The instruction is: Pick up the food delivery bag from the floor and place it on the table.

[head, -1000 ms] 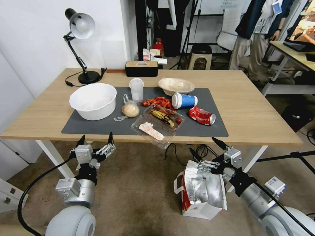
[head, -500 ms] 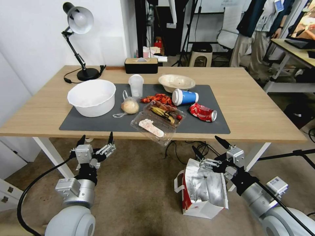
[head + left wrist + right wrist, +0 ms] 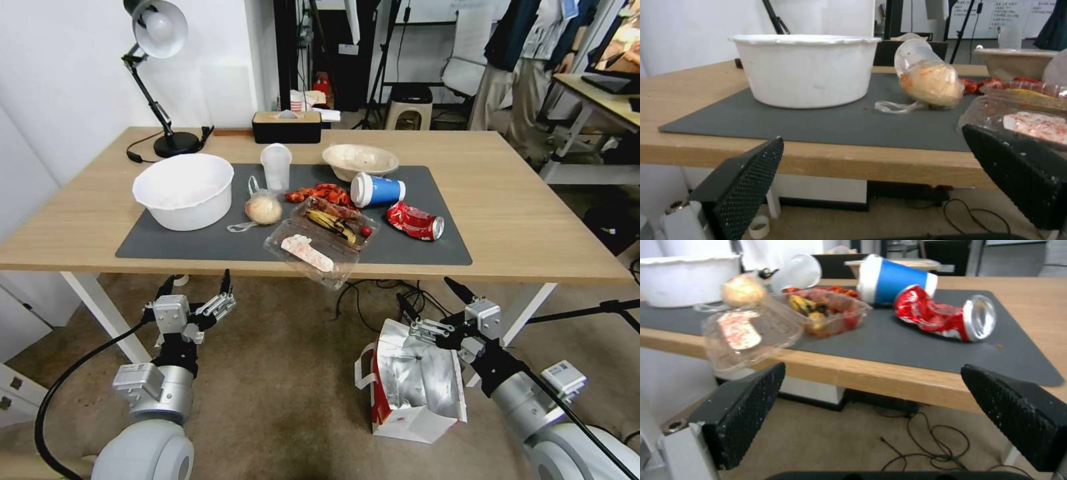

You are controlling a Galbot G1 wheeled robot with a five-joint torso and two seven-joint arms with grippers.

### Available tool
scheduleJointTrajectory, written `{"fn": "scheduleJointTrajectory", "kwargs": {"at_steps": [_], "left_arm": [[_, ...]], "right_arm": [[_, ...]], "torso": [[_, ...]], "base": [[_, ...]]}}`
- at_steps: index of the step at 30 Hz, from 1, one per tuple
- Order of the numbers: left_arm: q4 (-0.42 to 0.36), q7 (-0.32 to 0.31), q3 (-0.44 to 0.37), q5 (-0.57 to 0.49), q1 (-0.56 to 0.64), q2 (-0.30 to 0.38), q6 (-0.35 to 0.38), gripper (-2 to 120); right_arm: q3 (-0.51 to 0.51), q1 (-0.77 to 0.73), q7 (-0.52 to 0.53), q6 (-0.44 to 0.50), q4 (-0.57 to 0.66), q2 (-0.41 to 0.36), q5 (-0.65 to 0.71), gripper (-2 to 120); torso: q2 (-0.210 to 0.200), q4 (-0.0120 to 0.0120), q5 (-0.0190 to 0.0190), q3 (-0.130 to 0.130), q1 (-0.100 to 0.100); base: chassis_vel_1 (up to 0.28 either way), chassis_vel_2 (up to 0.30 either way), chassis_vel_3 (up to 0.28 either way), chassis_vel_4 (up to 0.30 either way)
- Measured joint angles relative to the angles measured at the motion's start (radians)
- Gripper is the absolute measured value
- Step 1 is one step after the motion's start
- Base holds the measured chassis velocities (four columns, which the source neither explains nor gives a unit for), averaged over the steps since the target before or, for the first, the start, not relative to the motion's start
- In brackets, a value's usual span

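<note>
The food delivery bag (image 3: 413,383) stands on the floor (image 3: 287,380) in front of the table (image 3: 533,200), white with a red side, its foil-lined top crumpled open. My right gripper (image 3: 430,298) hovers open just above the bag's top edge, nothing between its fingers (image 3: 742,413). In the right wrist view the table's front edge (image 3: 889,376) lies ahead of it. My left gripper (image 3: 195,280) is held open below the table's front edge, well left of the bag, its fingers (image 3: 742,186) empty.
On the grey mat (image 3: 413,250) sit a white bowl (image 3: 183,190), a blue cup (image 3: 377,189), a crushed red can (image 3: 413,221) and a clear clamshell (image 3: 313,250) overhanging the front edge. Cables (image 3: 373,293) lie under the table. A white table leg (image 3: 527,313) stands behind my right gripper.
The whole picture has shifted, so the camera moved; the table now sits slightly higher in view. The right gripper edged a little to the right over the bag. The bag stays on the floor.
</note>
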Motion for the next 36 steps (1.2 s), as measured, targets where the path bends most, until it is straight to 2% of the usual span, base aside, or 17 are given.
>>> {"fn": "scheduleJointTrajectory", "kwargs": {"at_steps": [7,36], "left_arm": [[-0.001,0.0,0.0,0.0,0.001,-0.001,0.0,100],[-0.001,0.001,-0.008,-0.014,0.0,0.009,-0.003,100]], "right_arm": [[-0.003,-0.02,0.048,0.023,-0.009,0.0,-0.001,100],[0.004,-0.047,0.049,0.049,-0.052,-0.007,-0.034,100]], "torso": [[-0.036,0.0,0.0,-0.021,-0.015],[-0.158,0.0,-0.0001,-0.093,-0.065]], "base": [[0.0,0.0,0.0,0.0],[0.0,0.0,0.0,0.0]]}}
